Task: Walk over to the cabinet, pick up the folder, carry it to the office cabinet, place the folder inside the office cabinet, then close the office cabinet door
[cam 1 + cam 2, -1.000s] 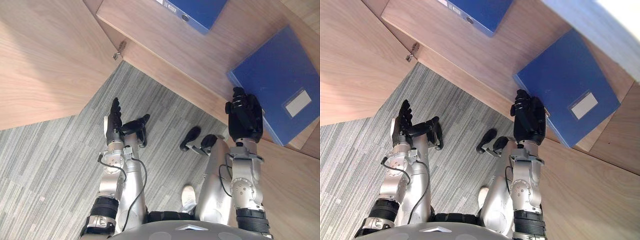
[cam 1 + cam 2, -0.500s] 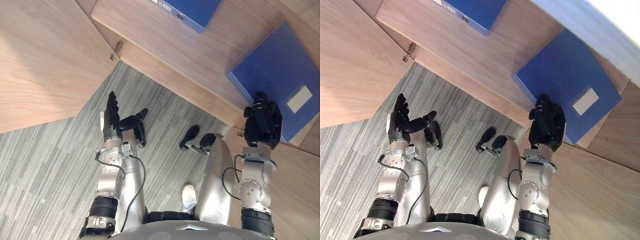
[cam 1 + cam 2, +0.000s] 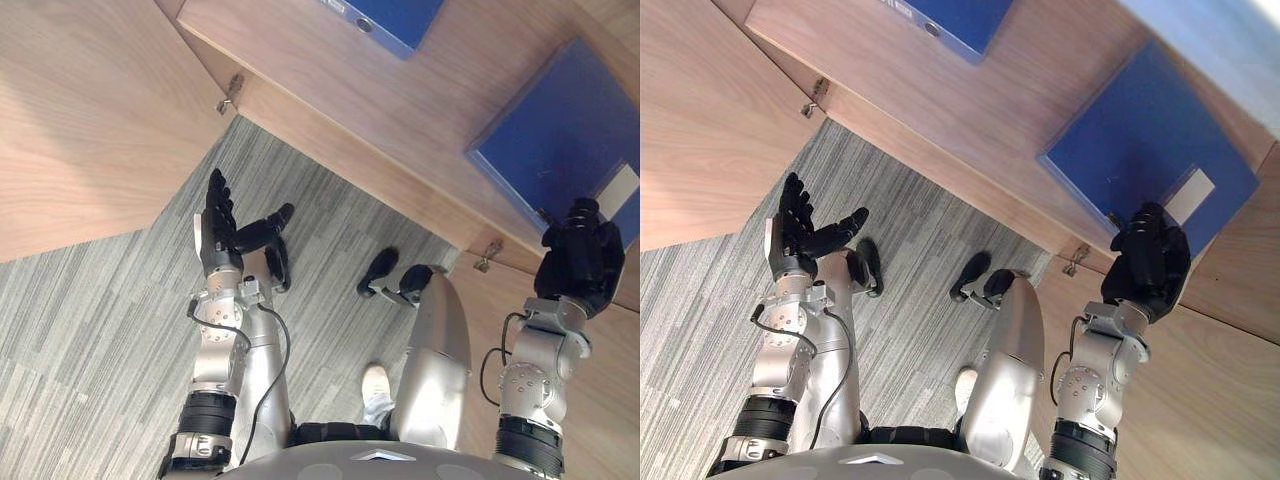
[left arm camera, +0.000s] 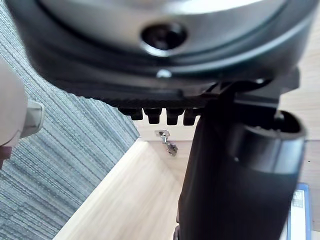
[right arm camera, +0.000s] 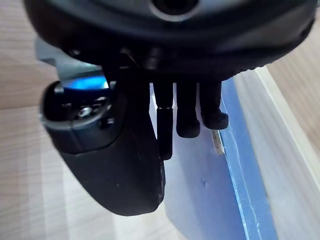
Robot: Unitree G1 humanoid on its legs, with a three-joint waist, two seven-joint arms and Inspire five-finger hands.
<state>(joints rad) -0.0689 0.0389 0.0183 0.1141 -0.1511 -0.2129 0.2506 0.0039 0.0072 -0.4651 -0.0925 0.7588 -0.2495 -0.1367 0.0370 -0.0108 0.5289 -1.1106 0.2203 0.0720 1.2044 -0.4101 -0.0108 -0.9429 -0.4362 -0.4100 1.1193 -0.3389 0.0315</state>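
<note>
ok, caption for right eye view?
Right hand over the near edge of the flat blue folder on the light wooden cabinet shelf; left hand open above grey striped carpet.

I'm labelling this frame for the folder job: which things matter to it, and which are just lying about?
Job: blue folder, flat on the cabinet shelf; right hand at its near corner; open cabinet door.
Lying about: second blue binder further back; left hand, open over the carpet.

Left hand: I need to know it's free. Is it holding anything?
No, the left hand is open above the carpet, fingers straight and nothing in it.
</note>
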